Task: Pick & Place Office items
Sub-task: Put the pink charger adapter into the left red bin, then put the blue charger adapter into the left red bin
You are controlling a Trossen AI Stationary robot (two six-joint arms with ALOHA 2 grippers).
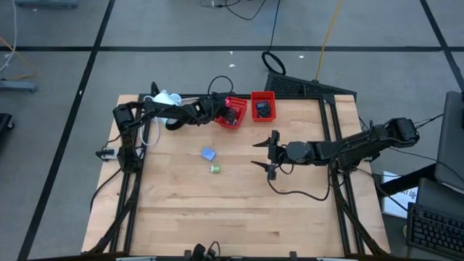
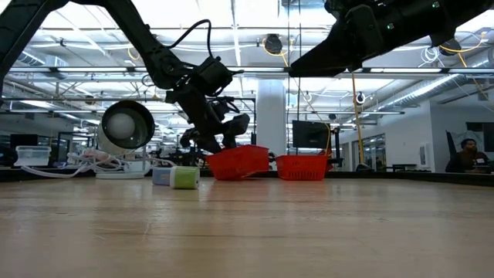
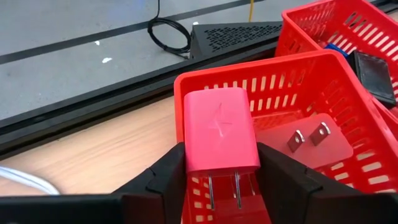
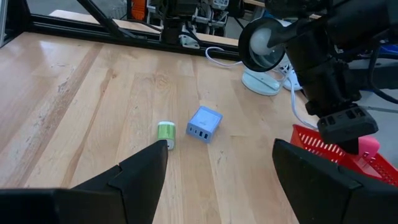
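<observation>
My left gripper (image 3: 222, 163) is shut on a red wall charger (image 3: 221, 127) and hangs over the left red tray (image 3: 249, 67) at the table's far side (image 1: 230, 112). In that tray lies another red charger (image 3: 311, 140) with its prongs up. The right red tray (image 1: 262, 106) holds a black item (image 3: 373, 71). A pale blue charger (image 1: 209, 153) and a small green piece (image 1: 215, 169) lie flat on the wood mid-table. My right gripper (image 1: 256, 154) hovers open, right of these two. My left gripper pinches the red charger's two narrow sides (image 3: 188, 158) between its two fingers, close to the pronged end. The prongs (image 3: 224, 190) point down toward the tray. The fingers slant downward from the table's left. The charger hangs clear above the tray's inside.
A white lamp-like device (image 4: 264, 46) with a white cable stands at the far left corner, just behind my left arm. Dark frame rails (image 1: 330, 123) run along the table's sides. Bare wood spreads toward the near edge (image 1: 232, 225).
</observation>
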